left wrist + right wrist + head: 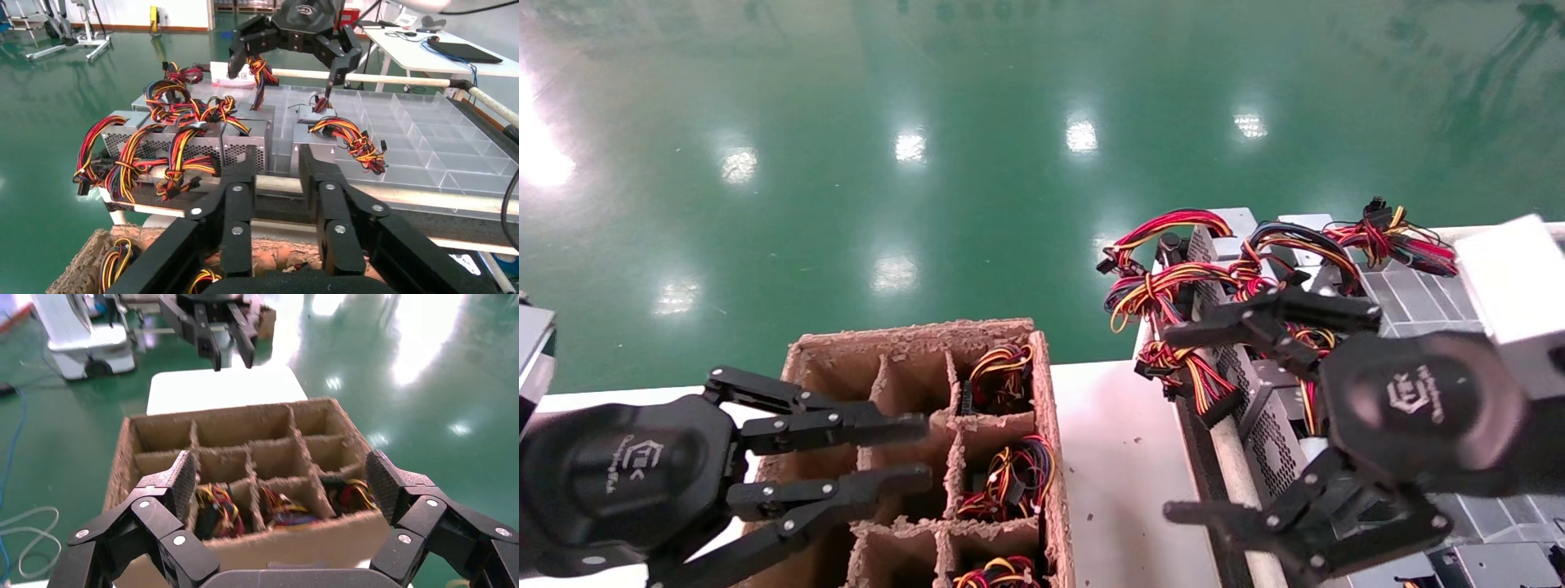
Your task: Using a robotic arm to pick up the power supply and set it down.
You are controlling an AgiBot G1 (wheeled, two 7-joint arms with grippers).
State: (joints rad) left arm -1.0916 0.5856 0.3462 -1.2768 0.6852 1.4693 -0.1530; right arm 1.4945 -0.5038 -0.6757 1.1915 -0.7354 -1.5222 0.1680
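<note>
The right gripper [1193, 425], a round glossy black body with a white logo and two long black linkage fingers, is seen nearest the head camera, low on the right. Its fingers are spread wide apart and nothing is held between them. Between and beyond those fingers, the small silver-grey metal power supply [1258, 425] with a perforated vent side is seen lying on the raised black-edged rack [1214, 457], its red, yellow and black wire bundle [1185, 367] trailing towards the white table [1124, 474]. No contact between fingers and box can be made out. More grey supplies with wires [177, 131] are lined along the rack. The left gripper [915, 453] is held over the brown cardboard divider box [1050, 457], fingers a narrow gap apart and empty. Coloured wires [217, 508] are seen in several compartments.
</note>
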